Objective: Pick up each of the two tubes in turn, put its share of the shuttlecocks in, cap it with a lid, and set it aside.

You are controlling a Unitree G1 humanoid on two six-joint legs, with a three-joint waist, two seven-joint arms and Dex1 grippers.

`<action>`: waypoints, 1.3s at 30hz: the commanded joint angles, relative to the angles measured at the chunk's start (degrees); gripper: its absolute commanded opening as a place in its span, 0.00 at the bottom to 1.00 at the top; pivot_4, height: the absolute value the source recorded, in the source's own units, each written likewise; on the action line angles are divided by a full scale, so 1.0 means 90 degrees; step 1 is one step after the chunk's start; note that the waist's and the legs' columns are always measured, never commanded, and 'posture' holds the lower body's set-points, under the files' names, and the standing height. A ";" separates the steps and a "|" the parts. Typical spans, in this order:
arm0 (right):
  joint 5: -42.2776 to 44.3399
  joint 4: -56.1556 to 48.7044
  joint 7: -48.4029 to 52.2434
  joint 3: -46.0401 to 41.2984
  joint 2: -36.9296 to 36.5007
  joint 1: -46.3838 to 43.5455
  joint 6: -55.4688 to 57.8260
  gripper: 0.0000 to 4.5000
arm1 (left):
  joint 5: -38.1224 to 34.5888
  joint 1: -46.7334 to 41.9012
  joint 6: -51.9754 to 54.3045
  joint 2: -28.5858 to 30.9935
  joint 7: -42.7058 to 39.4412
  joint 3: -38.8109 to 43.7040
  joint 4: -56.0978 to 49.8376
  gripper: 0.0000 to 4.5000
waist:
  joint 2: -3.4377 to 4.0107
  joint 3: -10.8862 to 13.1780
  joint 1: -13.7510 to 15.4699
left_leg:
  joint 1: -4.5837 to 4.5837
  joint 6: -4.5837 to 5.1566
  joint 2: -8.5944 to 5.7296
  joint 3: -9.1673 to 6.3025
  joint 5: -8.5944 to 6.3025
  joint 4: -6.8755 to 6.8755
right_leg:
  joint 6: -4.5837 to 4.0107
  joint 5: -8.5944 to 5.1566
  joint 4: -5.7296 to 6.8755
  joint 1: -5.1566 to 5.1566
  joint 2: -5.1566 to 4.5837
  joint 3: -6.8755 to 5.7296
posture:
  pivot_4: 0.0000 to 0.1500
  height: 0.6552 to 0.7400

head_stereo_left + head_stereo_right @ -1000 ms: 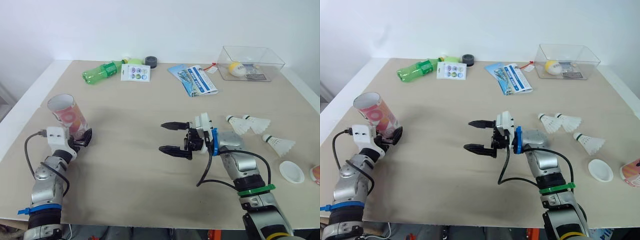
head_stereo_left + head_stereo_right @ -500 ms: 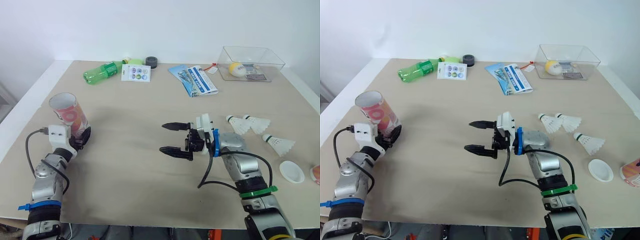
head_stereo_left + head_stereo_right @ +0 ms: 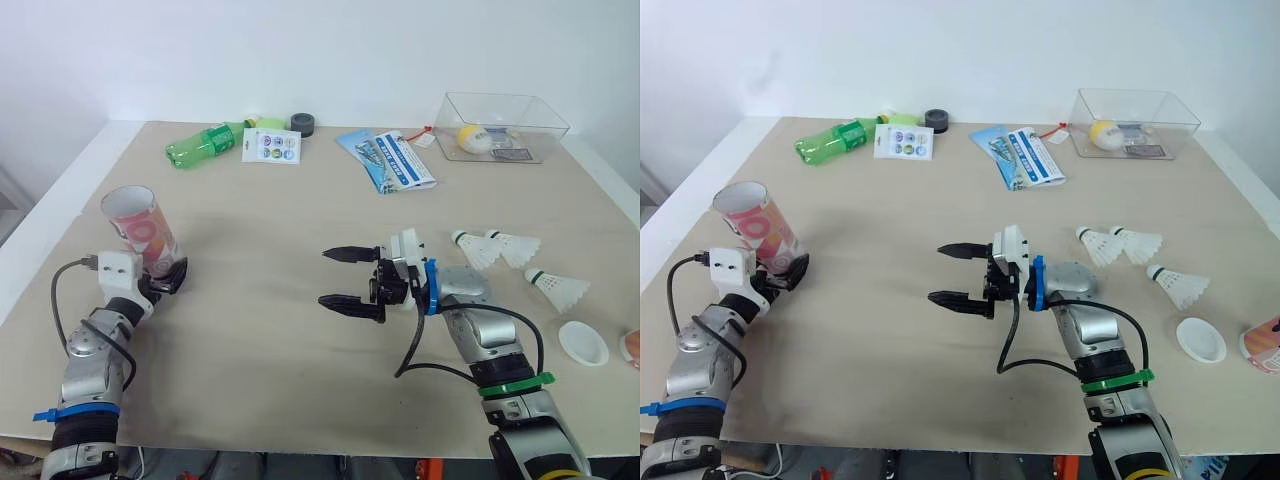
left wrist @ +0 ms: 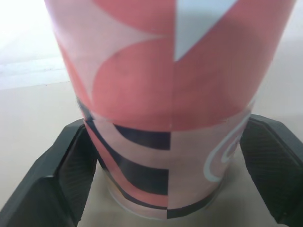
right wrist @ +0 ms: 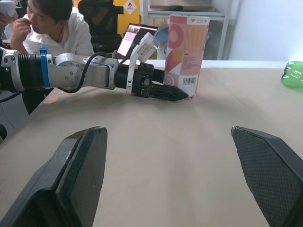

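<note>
On the table, our pink tube stands near the left edge, roughly upright, mouth up, its base clamped by our left gripper. Our right gripper hovers mid-table, fingers spread and empty, pointing toward the tube. The 3 shuttlecocks lie to its right, behind its wrist, nearest our right arm.

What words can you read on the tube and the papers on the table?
None can be read for sure.
tube: barcode and small print, too small.
blue leaflets: print too small.
white card: coloured dots, words too small.
</note>
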 commanded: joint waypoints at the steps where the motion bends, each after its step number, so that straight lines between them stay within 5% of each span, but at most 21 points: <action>1: 0.0031 -0.0206 0.0025 -0.0029 -0.0035 -0.0038 -0.0047 1.00 | -0.0122 0.0045 0.0317 0.0036 -0.0354 -0.0147 0.0334 0.94 | 0.0001 -0.0001 0.0001 | 0.0000 0.0000 0.0000 0.0000 0.0000 0.0000 | 0.0000 0.0000 0.0000 0.0000 0.0000 0.0000 | 1.00 1.00; 5: 0.0034 -0.0278 0.0023 -0.0034 -0.0065 -0.0006 -0.0020 1.00 | -0.0138 -0.0056 0.0543 0.0172 -0.0591 -0.0187 0.0611 0.65 | 0.0010 -0.0006 0.0002 | 0.0002 0.0000 -0.0001 0.0000 0.0000 0.0000 | 0.0000 0.0000 0.0000 0.0001 0.0000 -0.0001 | 1.00 1.00; 7: 0.0029 -0.0261 0.0023 -0.0047 -0.0078 -0.0014 -0.0032 1.00 | -0.0068 -0.0111 0.0498 0.0215 -0.0577 -0.0205 0.0705 0.61 | 0.0015 -0.0009 0.0002 | 0.0005 0.0000 -0.0001 0.0000 0.0000 0.0000 | 0.0000 0.0000 0.0000 0.0004 -0.0001 0.0000 | 1.00 1.00; 21: 0.0133 -0.0265 -0.0002 -0.0116 -0.0076 -0.0029 0.0032 1.00 | 0.0391 -0.0121 -0.0148 0.0565 -0.0905 -0.0737 0.0287 0.60 | 0.0023 -0.0013 -0.0001 | 0.0012 0.0002 0.0000 0.0002 0.0004 0.0000 | -0.0006 0.0008 0.0000 0.0005 -0.0001 0.0000 | 1.00 1.00; 30: 0.0413 -0.0784 -0.0285 -0.0608 -0.0514 0.0427 0.0454 1.00 | 0.0618 -0.0406 0.0214 0.1273 -0.2628 -0.2171 -0.1601 0.60 | 0.0012 -0.0006 0.0039 | -0.0046 -0.0011 -0.0022 0.0004 -0.0005 -0.0004 | 0.0010 -0.0016 -0.0009 -0.0022 -0.0029 0.0001 | 1.00 1.00; 39: 0.0493 -0.1517 -0.0981 -0.1082 -0.0686 0.1162 0.0637 1.00 | 0.0616 -0.2107 0.1075 0.1283 -0.4408 -0.3477 -0.1434 0.60 | 0.0008 0.0004 0.0011 | -0.0047 -0.0010 -0.0016 -0.0021 -0.0011 -0.0011 | 0.0039 -0.0030 -0.0007 -0.0021 -0.0012 -0.0017 | 1.00 1.00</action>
